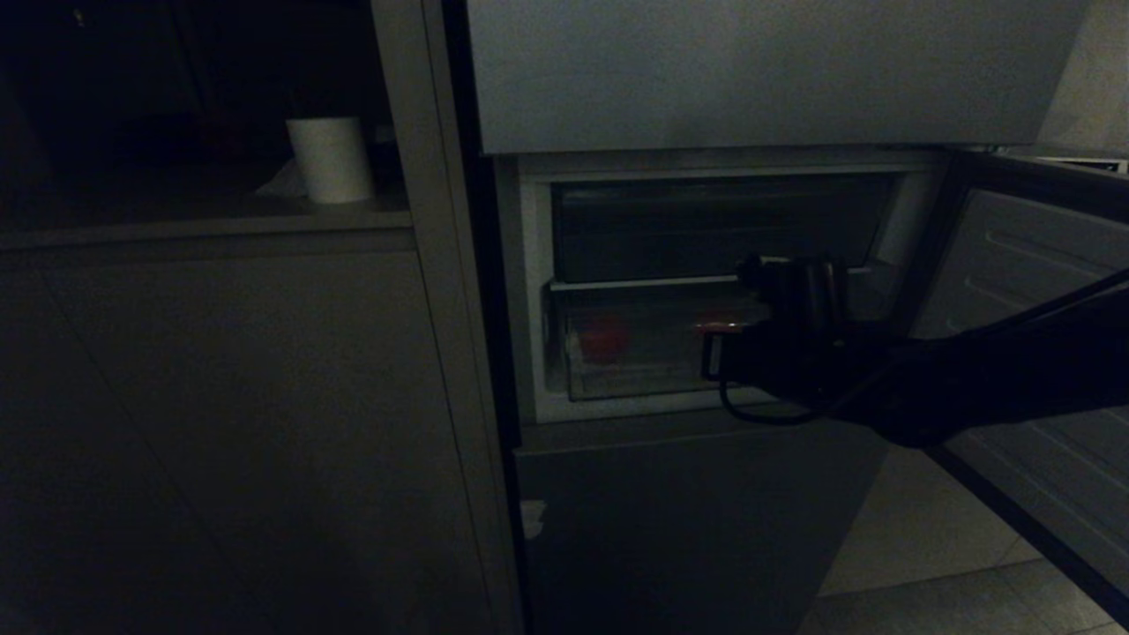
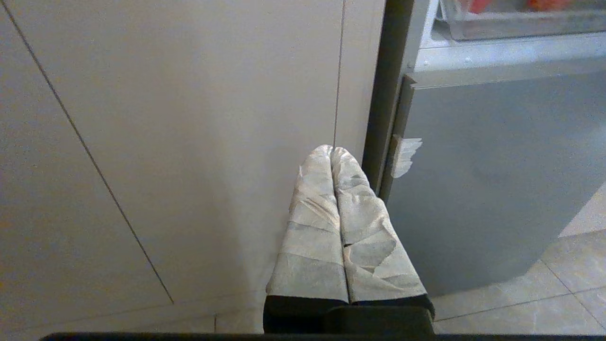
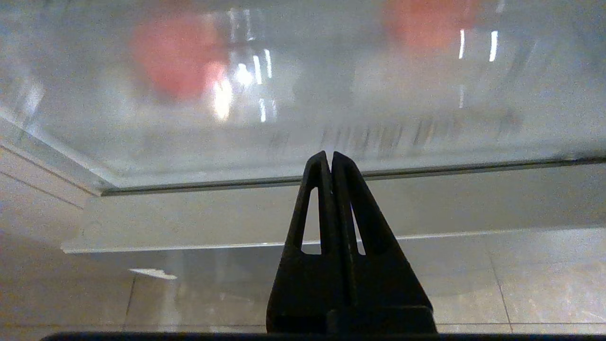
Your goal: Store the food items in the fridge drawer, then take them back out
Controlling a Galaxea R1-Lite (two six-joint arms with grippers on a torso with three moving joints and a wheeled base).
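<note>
The fridge drawer of clear plastic sits in the open middle compartment. Two red food items lie inside it, seen through the front: one at the left and an orange-red one partly hidden behind my right arm. The right wrist view shows them blurred, the red one and the orange-red one, behind the drawer front. My right gripper is shut and empty, its tips close before the drawer's lower front edge. My left gripper, with taped fingers, is shut and empty, low beside the fridge.
The fridge door stands open at the right, beside my right arm. A darker compartment lies above the drawer and a closed lower door below. A white roll stands on the counter at the left, above cabinet panels.
</note>
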